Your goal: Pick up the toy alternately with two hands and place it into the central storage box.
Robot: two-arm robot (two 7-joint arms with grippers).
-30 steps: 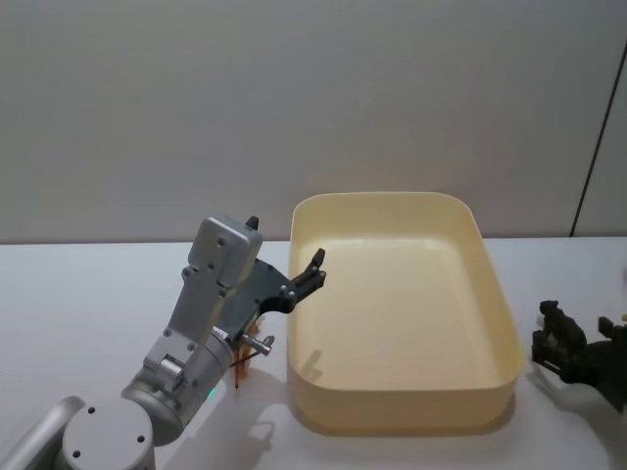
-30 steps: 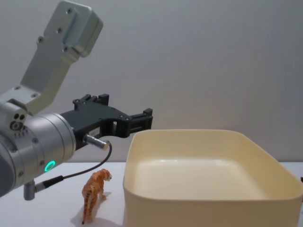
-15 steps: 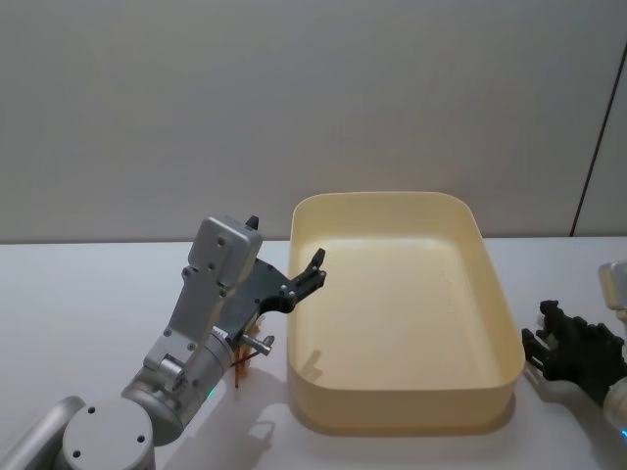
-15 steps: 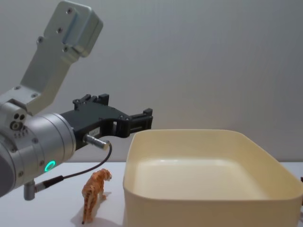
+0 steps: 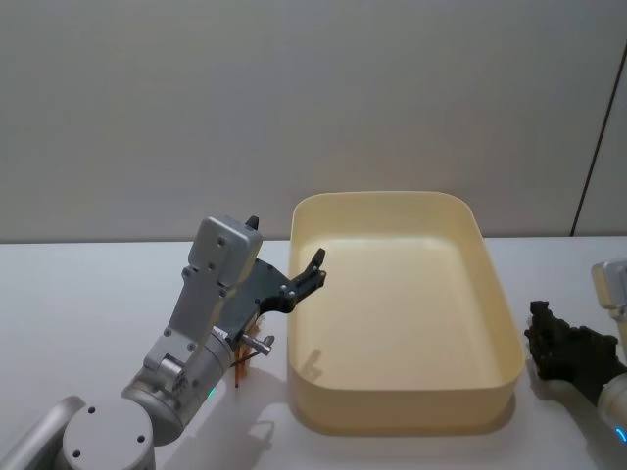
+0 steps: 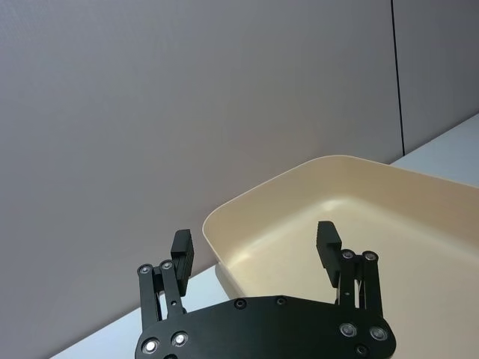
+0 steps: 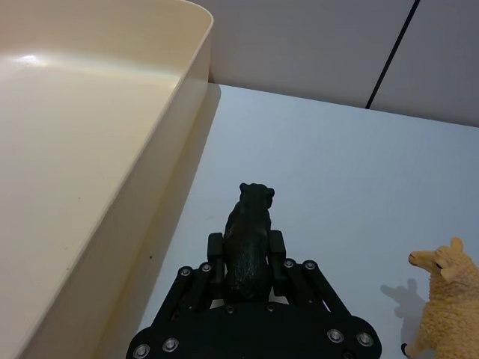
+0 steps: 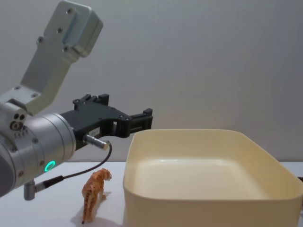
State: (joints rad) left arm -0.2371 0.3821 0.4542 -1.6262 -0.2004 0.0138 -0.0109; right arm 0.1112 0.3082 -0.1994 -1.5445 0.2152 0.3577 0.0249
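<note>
My right gripper (image 7: 247,250) is closed on a black toy animal (image 7: 249,224). One finger presses on each side of its body, and its head pokes out in front, away from my wrist. I cannot tell if its feet touch the table (image 5: 78,294). This hand is low down on the right side of the box (image 5: 402,409), near the front corner. The black toy is outside the box, just beside its right wall. A little cream woolly toy (image 7: 443,303) stands on the table near my right hand, on the side away from the box.

My left gripper (image 6: 254,241) is open wide and holds nothing. It hangs up in the air by the left side of the box, higher than the rim, with its fingers pointing over the box. A green light (image 8: 49,166) glows on that arm. Under the arm, a small orange tiger toy (image 8: 94,191) stands on the table, just beside the left wall of the box.
</note>
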